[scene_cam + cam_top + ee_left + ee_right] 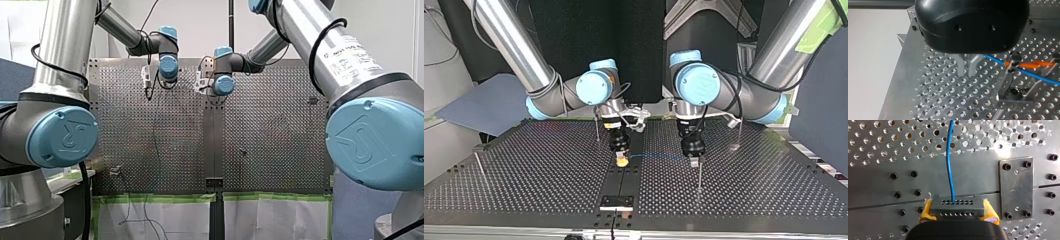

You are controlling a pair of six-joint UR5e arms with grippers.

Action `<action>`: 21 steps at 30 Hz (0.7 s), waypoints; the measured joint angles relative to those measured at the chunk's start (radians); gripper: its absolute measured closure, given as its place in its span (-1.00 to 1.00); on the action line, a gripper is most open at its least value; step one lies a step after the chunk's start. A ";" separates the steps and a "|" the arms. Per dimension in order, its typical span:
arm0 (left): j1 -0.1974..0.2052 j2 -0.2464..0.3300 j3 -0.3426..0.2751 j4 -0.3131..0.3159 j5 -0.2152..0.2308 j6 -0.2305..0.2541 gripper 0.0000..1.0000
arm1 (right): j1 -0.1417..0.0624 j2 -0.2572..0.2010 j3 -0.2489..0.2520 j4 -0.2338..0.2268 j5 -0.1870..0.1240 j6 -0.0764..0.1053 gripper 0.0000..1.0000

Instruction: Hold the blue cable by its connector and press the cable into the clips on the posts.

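Note:
The thin blue cable (656,157) stretches level between my two grippers, just above the perforated table (534,170). My right gripper (622,161) has its yellow pads (990,212) shut on the dark grey connector (956,207), and the cable (949,165) leaves the connector straight ahead. My left gripper (967,73) has its metal fingers (961,66) drawn close together. The cable (1028,73) runs up to them from the side and ends behind one finger. A thin post (699,176) stands right beside my left gripper. In the left wrist view a clip post (1013,62) stands by the cable.
More thin posts stand at the top view's left edge (479,167), behind my right gripper (597,127) and at the right (739,134). A black plate (616,201) lies front centre. An orange strip (1030,64) lies across the clip posts. A bolted metal plate (1016,187) lies beside the connector.

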 joint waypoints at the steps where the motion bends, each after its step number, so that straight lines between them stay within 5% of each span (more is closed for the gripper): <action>1: 0.000 0.000 0.000 0.000 -0.001 0.001 1.00 | 0.000 0.000 0.000 0.000 0.000 0.000 1.00; 12: -0.016 -0.001 0.000 -0.001 0.011 0.001 1.00 | -0.005 0.002 0.019 0.004 0.000 0.004 1.00; 21: -0.056 -0.045 -0.001 -0.014 0.001 -0.010 1.00 | -0.029 -0.001 0.076 0.013 0.008 0.002 1.00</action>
